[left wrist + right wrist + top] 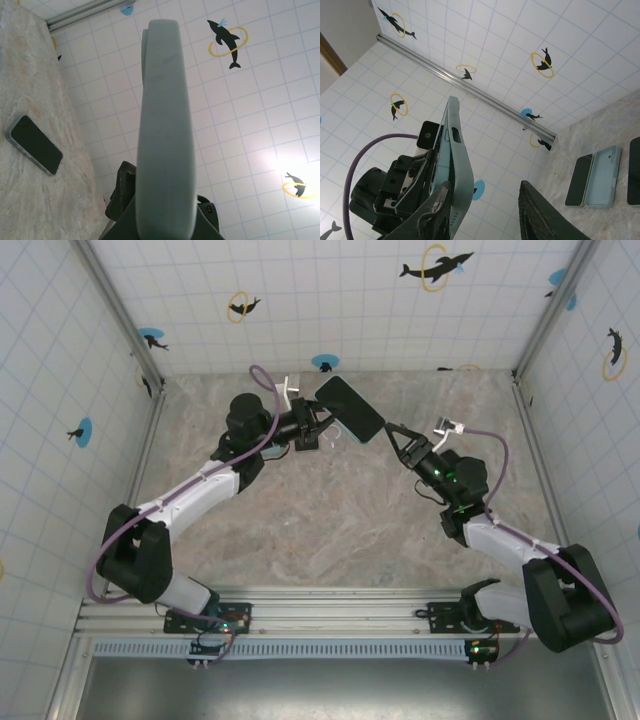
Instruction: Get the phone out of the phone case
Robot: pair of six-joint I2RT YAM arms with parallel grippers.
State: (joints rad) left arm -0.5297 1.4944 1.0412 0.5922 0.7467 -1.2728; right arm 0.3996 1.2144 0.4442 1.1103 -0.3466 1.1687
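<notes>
Black left gripper (320, 426) is seen clamped shut on the grey-green phone case (165, 125), held raised at upper centre of the top view with the dark phone (352, 408) seated in it, while the right gripper (398, 443) is spread open and empty just beside its lower-right end, above the marble table (330, 530).

Grey-green phone case (165, 125), beige-marbled table (330, 530)

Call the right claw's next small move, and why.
Probably close the right claw on the case's free end, to begin prying the phone out. The left claw holds the case up off the table by its other end, and the right claw stands open right at it.
</notes>
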